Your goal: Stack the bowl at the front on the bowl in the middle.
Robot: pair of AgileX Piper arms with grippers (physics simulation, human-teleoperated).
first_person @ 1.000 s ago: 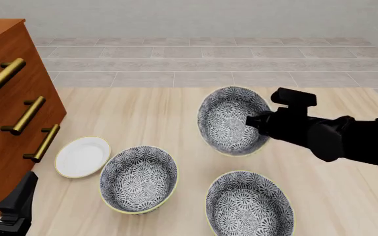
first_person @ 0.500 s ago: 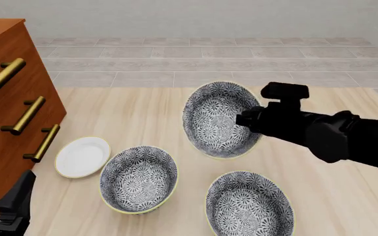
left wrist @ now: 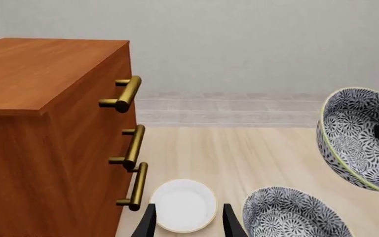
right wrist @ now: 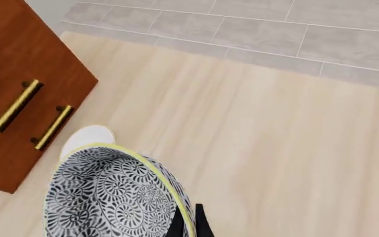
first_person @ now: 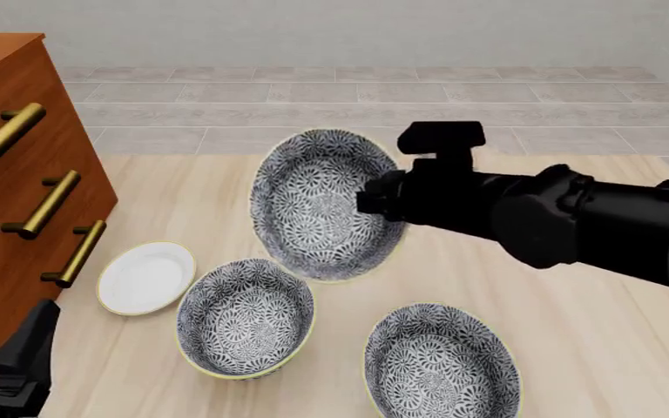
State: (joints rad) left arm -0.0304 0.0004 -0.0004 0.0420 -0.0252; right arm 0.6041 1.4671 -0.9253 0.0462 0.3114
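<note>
Two patterned bowls sit on the worktop; my right jaws [first_person: 372, 200] clench the floral back bowl [first_person: 317, 205], tilted; I'd level it above the seven-o'clock middle bowl [first_person: 245, 316].

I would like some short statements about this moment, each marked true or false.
1. The right pincer holds a patterned bowl tilted above the table. True.
2. The left pincer grips the white dish. False: it is open, with nothing between its fingers.
3. Two patterned bowls rest on the table. True.
4. The wooden cabinet stands at the table's right. False: it is at the left.
</note>
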